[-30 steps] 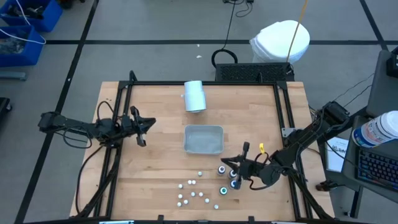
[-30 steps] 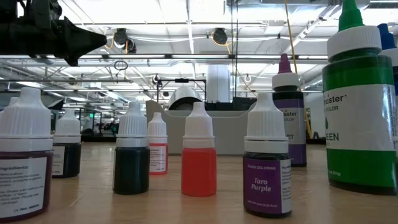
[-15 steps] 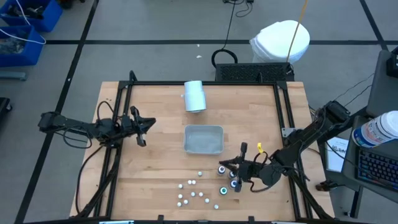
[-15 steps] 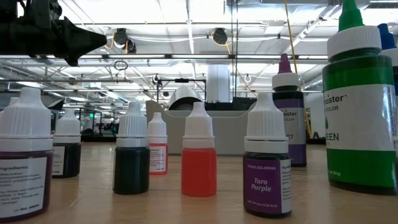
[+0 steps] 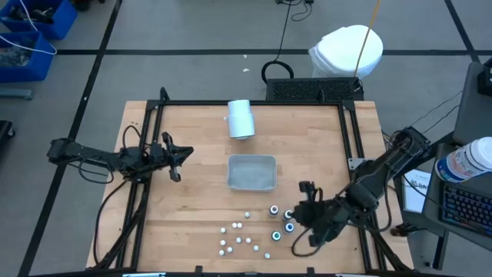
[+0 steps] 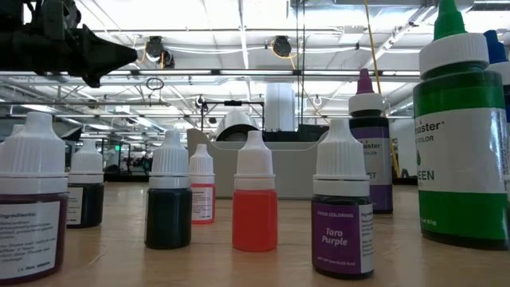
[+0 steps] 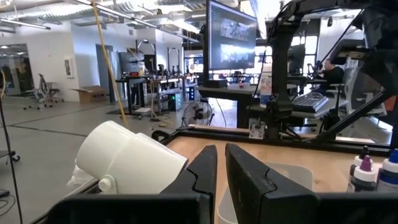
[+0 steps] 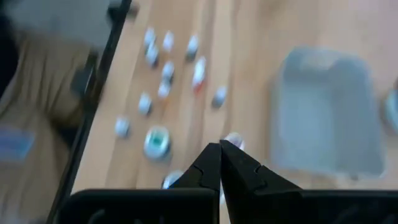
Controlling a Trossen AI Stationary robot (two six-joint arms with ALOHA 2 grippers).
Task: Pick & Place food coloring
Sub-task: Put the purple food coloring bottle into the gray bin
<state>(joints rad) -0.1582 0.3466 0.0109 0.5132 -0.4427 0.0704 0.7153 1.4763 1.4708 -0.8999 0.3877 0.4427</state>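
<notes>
My right gripper point(image 5: 302, 231), pinched closed and empty, is hanging over the small dark and whitish food-coloring bottles point(image 5: 274, 210) near the wooden worktop's point(image 5: 192, 192) front edge. I'm needing to spread wide, centre on one bottle, then squeeze.

Bare table point(image 5: 192, 204) lies open left of the grey tray point(image 5: 251, 171). Food coloring bottles point(image 5: 247, 238) crowd the front edge, and the white cylinder point(image 5: 241, 119) blocks the rear approach.

Matt wooden table point(image 5: 192, 208), glossy plastic food coloring bottles point(image 6: 256, 191).
</notes>
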